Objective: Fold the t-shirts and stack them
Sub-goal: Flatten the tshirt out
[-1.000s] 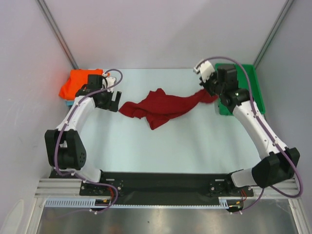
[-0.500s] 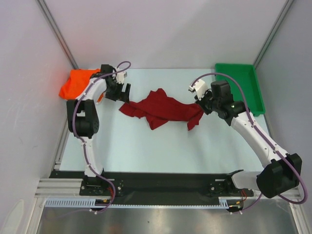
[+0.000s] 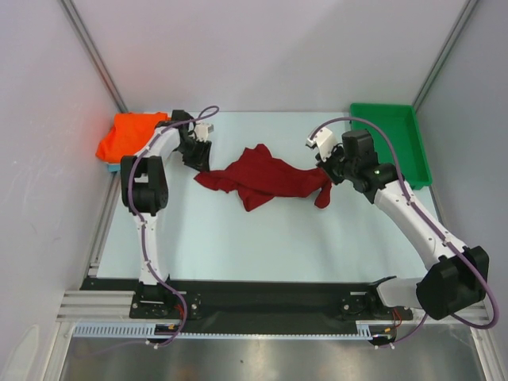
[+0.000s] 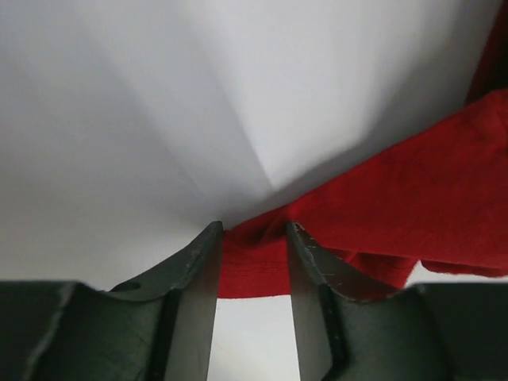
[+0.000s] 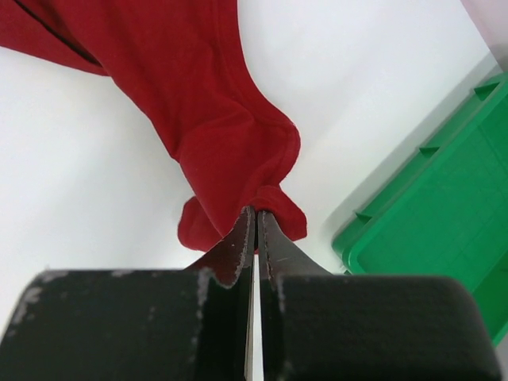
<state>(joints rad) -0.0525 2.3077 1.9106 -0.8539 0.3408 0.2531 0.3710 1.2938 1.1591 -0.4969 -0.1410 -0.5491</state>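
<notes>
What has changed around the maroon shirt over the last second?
The right gripper, shut on the right end of the maroon shirt, dragged it toward the front of the table, away from the green tray. The left gripper moved in to straddle the shirt's left end; grip unclear. The orange shirt and the tray stayed put.

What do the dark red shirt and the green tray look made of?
The dark red shirt: soft matte knit cloth, probably cotton; it bunches and drapes in loose folds. The green tray: rigid moulded plastic by the look, faintly glossy, with a straight raised rim and ribs along its wall.
</notes>
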